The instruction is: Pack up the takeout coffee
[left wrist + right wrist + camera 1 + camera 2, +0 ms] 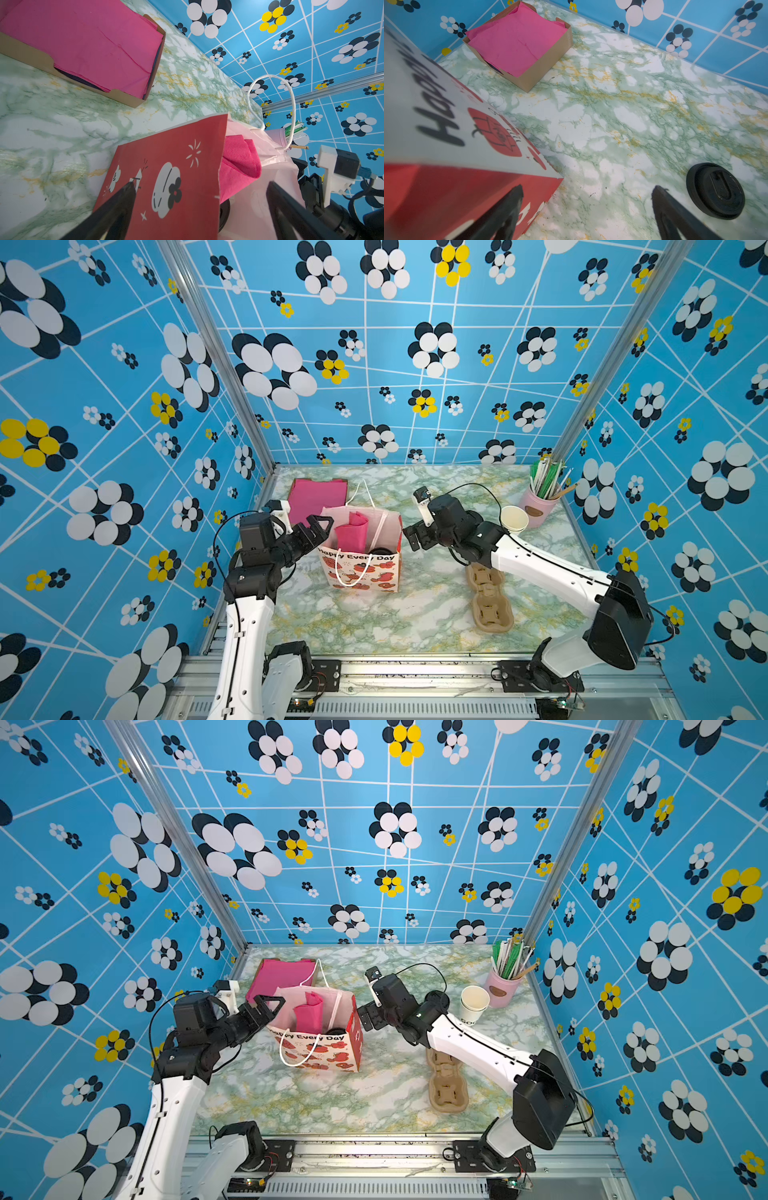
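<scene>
Sitting low inside the gift bag (pixel 361 568), toward its five o'clock corner in both top views, the takeout coffee (pixel 380 551) is showing only its black lid beside a pink napkin (pixel 351 533). The left gripper (pixel 319 526) is hanging wide open at the bag's nine o'clock, one finger outside the red side wall, the other over the opening. The right gripper (pixel 411 538) is standing spread and empty at three o'clock, just beside the bag, with a loose black lid (pixel 715 191) lying near one finger.

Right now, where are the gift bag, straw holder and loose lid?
gift bag (pixel 383 572), a top view, printed front
straw holder (pixel 546 513), a top view, pink wall
loose lid (pixel 716 191), right wrist view, raised top
</scene>
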Controlling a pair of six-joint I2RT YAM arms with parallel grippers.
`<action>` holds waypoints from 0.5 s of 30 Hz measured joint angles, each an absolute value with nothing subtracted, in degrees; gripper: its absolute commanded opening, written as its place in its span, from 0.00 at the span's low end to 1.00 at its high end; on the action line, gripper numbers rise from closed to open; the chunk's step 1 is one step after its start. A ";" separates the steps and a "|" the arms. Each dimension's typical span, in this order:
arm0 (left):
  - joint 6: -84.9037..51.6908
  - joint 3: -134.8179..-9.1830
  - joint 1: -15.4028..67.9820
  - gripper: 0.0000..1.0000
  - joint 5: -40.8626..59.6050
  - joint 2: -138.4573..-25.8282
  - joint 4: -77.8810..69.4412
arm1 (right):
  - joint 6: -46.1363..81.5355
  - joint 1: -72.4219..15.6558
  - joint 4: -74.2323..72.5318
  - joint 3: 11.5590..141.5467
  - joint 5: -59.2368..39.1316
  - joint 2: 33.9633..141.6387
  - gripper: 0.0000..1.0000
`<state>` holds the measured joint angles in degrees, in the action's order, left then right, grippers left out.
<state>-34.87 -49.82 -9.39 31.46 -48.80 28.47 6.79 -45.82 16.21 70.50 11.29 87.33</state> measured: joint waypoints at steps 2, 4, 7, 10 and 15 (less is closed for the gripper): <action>-34.48 -49.98 -9.39 0.99 29.26 -48.51 29.17 | 6.37 -45.32 16.40 70.35 11.90 85.91 0.99; -33.85 -50.46 -9.41 0.99 26.09 -48.40 30.22 | 6.13 -44.69 16.58 69.52 12.64 83.11 0.99; -32.32 -51.37 -9.43 0.99 20.47 -48.07 31.66 | 5.67 -43.42 16.60 67.64 13.98 77.97 0.99; -30.48 -51.62 -9.43 1.00 13.08 -47.22 31.81 | 5.30 -41.41 15.94 64.31 15.81 72.18 0.99; -28.73 -49.01 -9.54 0.99 1.61 -45.47 28.40 | 5.52 -35.79 13.82 57.01 18.48 65.82 0.99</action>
<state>-28.73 -49.01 -9.54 1.61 -45.47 28.40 5.52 -35.79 13.82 57.01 18.48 65.82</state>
